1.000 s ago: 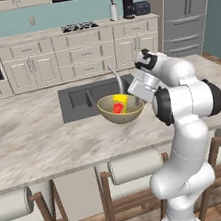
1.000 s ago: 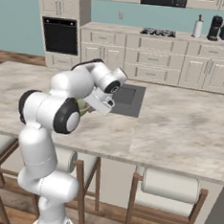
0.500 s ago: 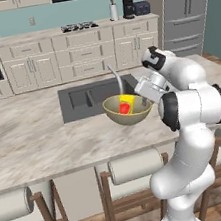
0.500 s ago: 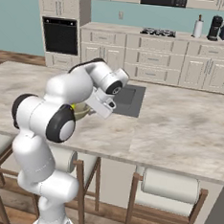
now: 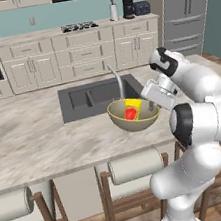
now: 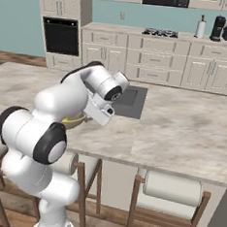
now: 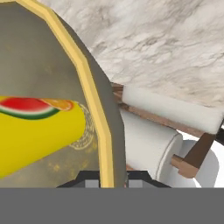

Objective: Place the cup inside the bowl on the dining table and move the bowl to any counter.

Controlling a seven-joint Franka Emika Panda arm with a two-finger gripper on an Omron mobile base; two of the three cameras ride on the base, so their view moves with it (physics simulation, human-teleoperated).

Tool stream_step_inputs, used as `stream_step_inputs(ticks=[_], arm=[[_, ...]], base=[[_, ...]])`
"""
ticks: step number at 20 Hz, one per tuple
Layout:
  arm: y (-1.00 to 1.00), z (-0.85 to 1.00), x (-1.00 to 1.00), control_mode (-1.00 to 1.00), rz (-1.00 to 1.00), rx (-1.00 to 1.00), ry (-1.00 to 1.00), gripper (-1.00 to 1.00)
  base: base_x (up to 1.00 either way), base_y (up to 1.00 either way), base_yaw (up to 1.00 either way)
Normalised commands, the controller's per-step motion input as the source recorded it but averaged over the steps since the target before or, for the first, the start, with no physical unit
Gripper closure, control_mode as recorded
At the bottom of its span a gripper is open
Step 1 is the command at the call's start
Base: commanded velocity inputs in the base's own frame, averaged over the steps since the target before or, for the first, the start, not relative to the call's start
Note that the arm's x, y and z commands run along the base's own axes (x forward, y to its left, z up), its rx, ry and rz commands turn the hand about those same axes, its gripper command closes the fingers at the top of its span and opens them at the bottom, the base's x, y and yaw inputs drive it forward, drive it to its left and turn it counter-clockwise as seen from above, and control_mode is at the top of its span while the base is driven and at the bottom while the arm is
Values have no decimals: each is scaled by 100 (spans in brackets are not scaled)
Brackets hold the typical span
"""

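Note:
The olive-tan bowl [image 5: 133,116] hangs a little above the dining table [image 5: 36,139], close to its front edge and in front of the sink. The yellow cup [image 5: 132,109] with its red patch lies tilted inside the bowl. My gripper [image 5: 154,106] is shut on the bowl's right rim. From the right base view only a strip of the bowl [image 6: 75,120] shows behind my arm. In the hand view the bowl's rim [image 7: 92,89] runs down between the gripper [image 7: 111,177] fingertips, with the cup [image 7: 39,129] lying on its side inside.
The dark sink [image 5: 88,98] and curved faucet [image 5: 116,78] lie just behind the bowl. Stools [image 5: 134,165] line the table's front edge below it. The far counter [image 5: 45,34] carries a stovetop and appliances; a fridge [image 5: 187,4] stands at the right.
The bowl, with the cup in it, has travelled right and toward the table's front edge in my gripper. My arm has swung the same way.

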Motion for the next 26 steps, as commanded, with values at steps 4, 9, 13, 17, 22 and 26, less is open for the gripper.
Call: stream_step_inputs(ticks=[4, 9, 13, 17, 22, 26], arm=[[0, 9, -56, -100, 0, 0, 0, 100], [0, 4, -46, -100, 0, 0, 0, 100], [0, 5, -43, -100, 0, 0, 0, 100], [0, 10, -41, -100, 0, 0, 0, 100], [0, 21, -33, -100, 0, 0, 0, 100], [0, 24, -29, -100, 0, 0, 0, 100]], base=[[0, 0, 0], [0, 0, 0], [0, 0, 0], [0, 0, 0], [0, 0, 0], [0, 0, 0]])
